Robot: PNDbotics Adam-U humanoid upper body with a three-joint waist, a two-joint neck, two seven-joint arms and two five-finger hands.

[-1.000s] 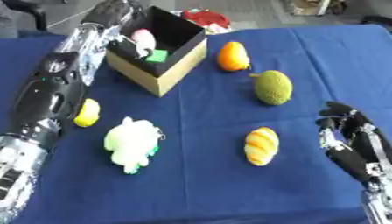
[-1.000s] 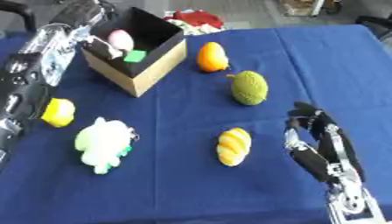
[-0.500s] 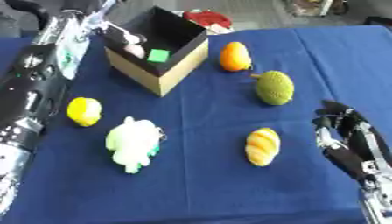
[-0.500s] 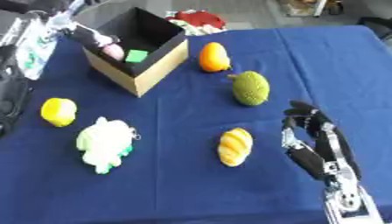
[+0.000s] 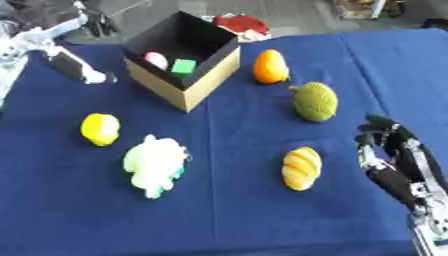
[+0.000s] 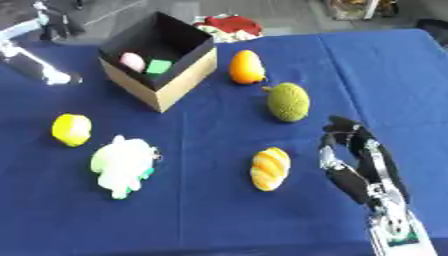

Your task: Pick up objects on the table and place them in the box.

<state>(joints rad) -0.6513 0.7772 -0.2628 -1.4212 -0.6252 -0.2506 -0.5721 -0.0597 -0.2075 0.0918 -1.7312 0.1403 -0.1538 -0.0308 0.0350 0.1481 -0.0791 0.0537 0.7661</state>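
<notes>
Cardboard box (image 5: 194,84) is sitting far left on the blue tablecloth (image 5: 236,200), already holding a pink and a green piece. We are hovering our left hand (image 5: 61,55), fingers straight, beside it, aiming for the lemon (image 5: 100,129); right hand (image 5: 394,160) is holding still above the table.

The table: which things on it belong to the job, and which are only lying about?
Job: box, lemon, plush toy, orange, green fruit, striped yellow piece; pink and green items already inside.

Lying about: red thing behind the box.
</notes>
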